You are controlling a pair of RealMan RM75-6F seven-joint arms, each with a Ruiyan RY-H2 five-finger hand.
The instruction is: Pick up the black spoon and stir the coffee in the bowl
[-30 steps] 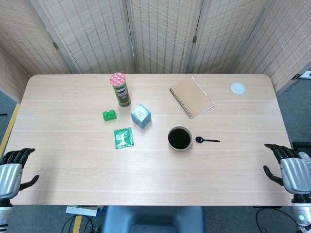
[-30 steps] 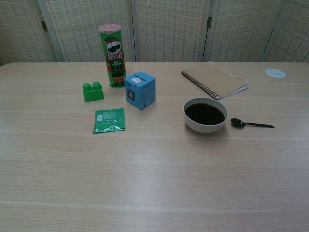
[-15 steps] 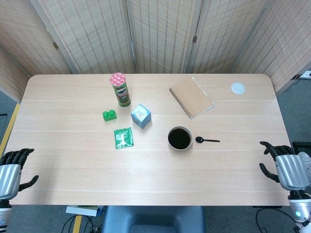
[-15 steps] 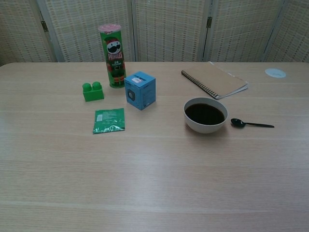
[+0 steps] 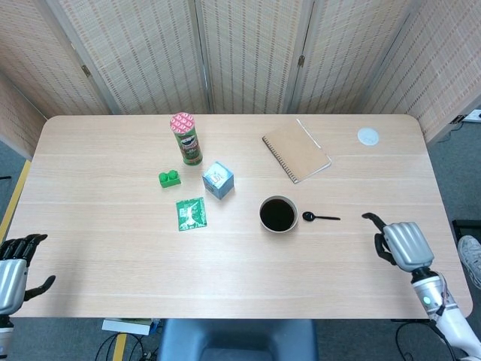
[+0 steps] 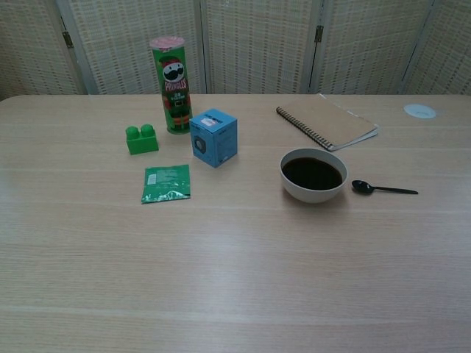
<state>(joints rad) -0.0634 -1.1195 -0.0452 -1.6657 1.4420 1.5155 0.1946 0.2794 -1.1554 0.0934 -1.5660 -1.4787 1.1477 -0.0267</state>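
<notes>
The black spoon (image 5: 319, 217) (image 6: 383, 189) lies flat on the table just right of the white bowl (image 5: 261, 214) (image 6: 313, 194), its scoop end toward the bowl. The bowl is full of dark coffee. In the head view my right hand (image 5: 402, 244) hovers over the table's front right area, to the right of the spoon handle and a little nearer me, with its fingers apart and nothing in it. My left hand (image 5: 11, 271) is off the table's front left corner, fingers spread and empty. Neither hand shows in the chest view.
A Pringles can (image 5: 186, 139) (image 6: 172, 84), a green brick (image 5: 169, 178) (image 6: 141, 139), a blue box (image 5: 217, 180) (image 6: 213, 137) and a green sachet (image 5: 191, 213) (image 6: 166, 183) stand left of the bowl. A notebook (image 5: 296, 150) (image 6: 327, 121) and a white disc (image 5: 367, 136) (image 6: 419, 111) lie at the back right.
My right hand has moved from beyond the table's right edge inward over the tabletop, toward the spoon. My left hand has stayed almost still.
</notes>
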